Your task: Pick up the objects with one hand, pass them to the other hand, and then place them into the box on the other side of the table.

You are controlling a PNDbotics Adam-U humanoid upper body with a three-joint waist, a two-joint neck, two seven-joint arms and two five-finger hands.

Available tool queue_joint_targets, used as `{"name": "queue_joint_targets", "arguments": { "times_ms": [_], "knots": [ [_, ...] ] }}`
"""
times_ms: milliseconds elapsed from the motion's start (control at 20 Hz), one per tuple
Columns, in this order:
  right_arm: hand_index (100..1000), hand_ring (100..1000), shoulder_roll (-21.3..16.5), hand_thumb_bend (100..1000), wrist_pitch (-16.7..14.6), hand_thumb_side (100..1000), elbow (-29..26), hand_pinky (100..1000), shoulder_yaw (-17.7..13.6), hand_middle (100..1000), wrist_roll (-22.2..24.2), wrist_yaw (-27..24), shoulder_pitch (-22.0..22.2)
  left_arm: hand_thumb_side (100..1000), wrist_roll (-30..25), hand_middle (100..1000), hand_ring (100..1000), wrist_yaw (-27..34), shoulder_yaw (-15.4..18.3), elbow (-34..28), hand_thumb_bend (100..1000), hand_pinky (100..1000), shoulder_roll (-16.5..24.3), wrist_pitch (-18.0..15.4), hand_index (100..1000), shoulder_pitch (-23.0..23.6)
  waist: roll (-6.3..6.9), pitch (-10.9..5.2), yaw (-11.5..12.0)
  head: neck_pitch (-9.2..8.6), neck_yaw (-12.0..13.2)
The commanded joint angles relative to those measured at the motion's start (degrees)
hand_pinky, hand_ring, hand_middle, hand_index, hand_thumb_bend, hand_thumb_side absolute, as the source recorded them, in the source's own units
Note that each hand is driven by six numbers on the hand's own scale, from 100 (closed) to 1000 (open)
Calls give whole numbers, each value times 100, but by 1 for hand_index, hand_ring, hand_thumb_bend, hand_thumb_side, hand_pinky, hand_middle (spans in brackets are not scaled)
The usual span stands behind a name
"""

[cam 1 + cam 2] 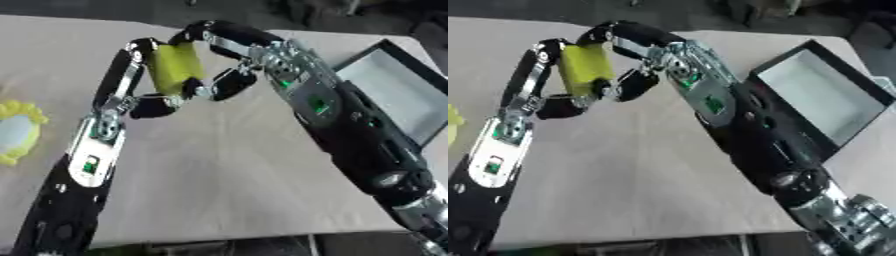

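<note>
A yellow-green block (175, 67) hangs above the middle of the table, caught between both hands. My left hand (133, 82) comes up from the lower left and has its fingers and thumb curled round the block's left and lower sides. From the right, my right hand (229, 47) arches over it, fingers curled on the block's top and right side. The box (398, 95), black-rimmed with a pale grey floor, lies at the table's right edge and looks to hold nothing.
A yellow ruffled object with a pale blue centre (16, 131) lies at the table's left edge. The beige table (219, 175) spreads below the arms, its near edge at the bottom of the view. Dark floor and clutter lie beyond the far edge.
</note>
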Motion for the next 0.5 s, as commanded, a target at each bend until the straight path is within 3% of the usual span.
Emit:
{"name": "queue_joint_targets", "arguments": {
  "times_ms": [50, 300, 500],
  "knots": [
    [706, 841, -34, 136, 120, 100, 55, 942, -29, 620, -139, -139, -55, 153, 47, 403, 422, 9, -76, -170, 100, 556, -159, -71, 525, -115, 37, -76, 0, 37, -20],
    [650, 791, -38, 102, 293, 100, 42, 933, -30, 581, -453, -481, -45, 100, 104, 426, 438, 15, -74, -163, 100, 574, -173, -36, 548, -103, 39, -78, 0, 37, -24],
    [646, 780, -46, 100, 398, 100, 20, 933, -6, 580, -596, -682, -35, 101, 189, 503, 486, 53, -73, -155, 100, 626, -181, 15, 642, -88, 45, -79, -4, 37, -45]
  ]
}}
